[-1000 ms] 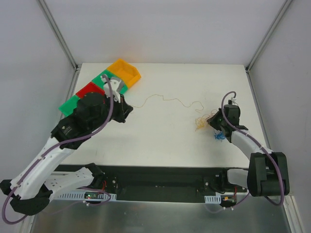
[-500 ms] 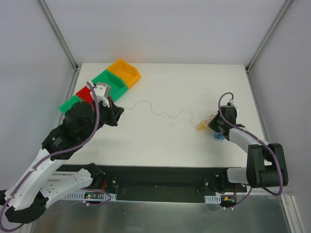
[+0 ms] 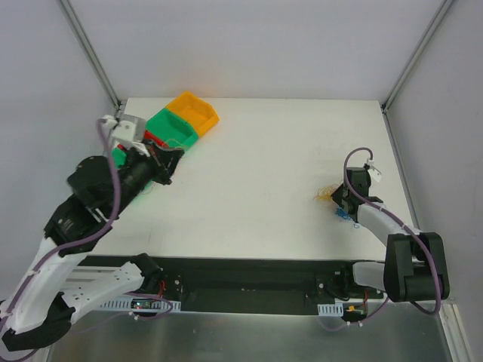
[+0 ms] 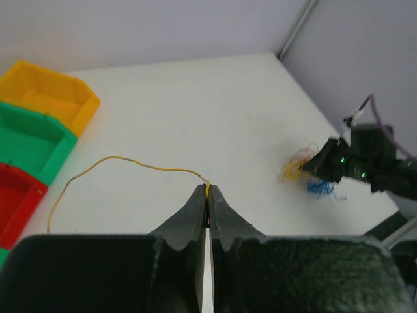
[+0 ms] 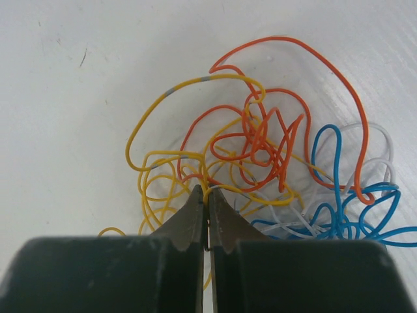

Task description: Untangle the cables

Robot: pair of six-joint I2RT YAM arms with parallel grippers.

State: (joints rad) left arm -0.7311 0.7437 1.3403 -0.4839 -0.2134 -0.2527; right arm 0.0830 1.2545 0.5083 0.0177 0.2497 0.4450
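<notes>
The cables (image 5: pixel 260 156) are a loose clump of thin orange, yellow, blue and white wires on the white table (image 3: pixel 256 173), seen at the right as cables (image 3: pixel 329 194) from above. My right gripper (image 5: pixel 207 193) is shut on a yellow loop at the clump's near edge; from above the right gripper (image 3: pixel 337 197) sits right beside the clump. My left gripper (image 4: pixel 208 190) is shut on one end of a single yellow wire (image 4: pixel 117 162), which trails left across the table, apart from the clump (image 4: pixel 301 166). The left gripper (image 3: pixel 167 162) is far left, by the bins.
A row of bins stands at the back left: orange bin (image 3: pixel 195 111), green bin (image 3: pixel 172 128), red bin (image 4: pixel 14 195). The right arm (image 4: pixel 368 160) shows at the far right of the left wrist view. Frame posts rise at the table's back corners.
My left gripper has swung left toward the bins, dragging the yellow wire with it; the wire no longer stretches across to the clump. The right gripper has stayed shut at the clump.
</notes>
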